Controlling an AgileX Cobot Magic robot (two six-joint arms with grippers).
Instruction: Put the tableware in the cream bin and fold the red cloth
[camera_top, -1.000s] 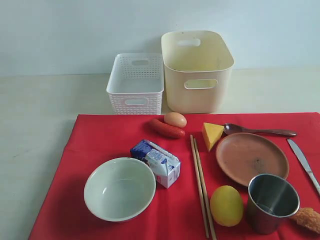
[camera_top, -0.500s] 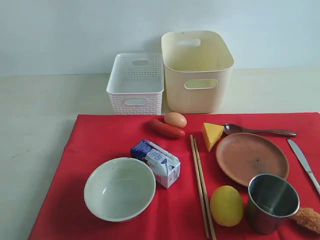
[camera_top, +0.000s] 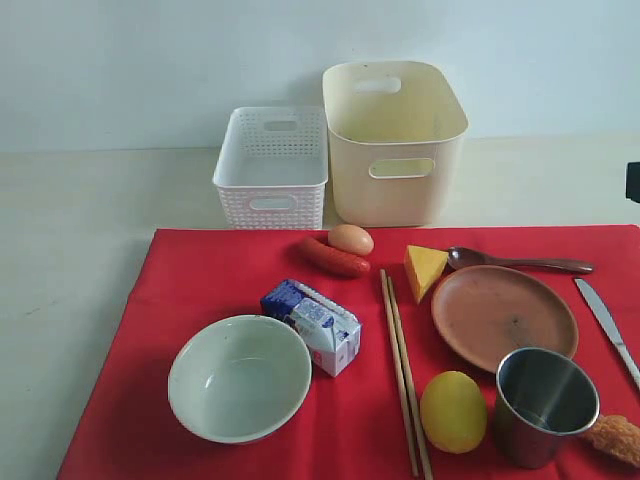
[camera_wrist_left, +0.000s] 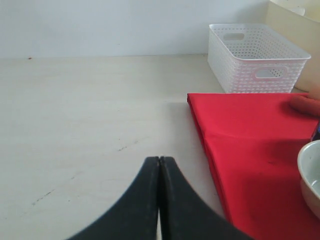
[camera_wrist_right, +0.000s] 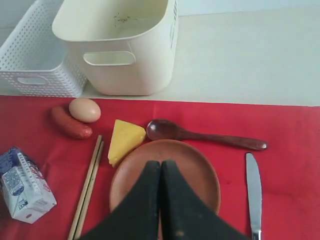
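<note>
Since both arms' jaws are pressed together and empty, the right should spread wide, pinch the rim of the brown plate (camera_top: 505, 318) on the red cloth (camera_top: 220, 270), then lift it into the cream bin (camera_top: 395, 190) behind.

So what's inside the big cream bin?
Nothing shows inside the cream bin, only its bare cream inside with faint dark marks. Its front wall hides the very bottom.
</note>
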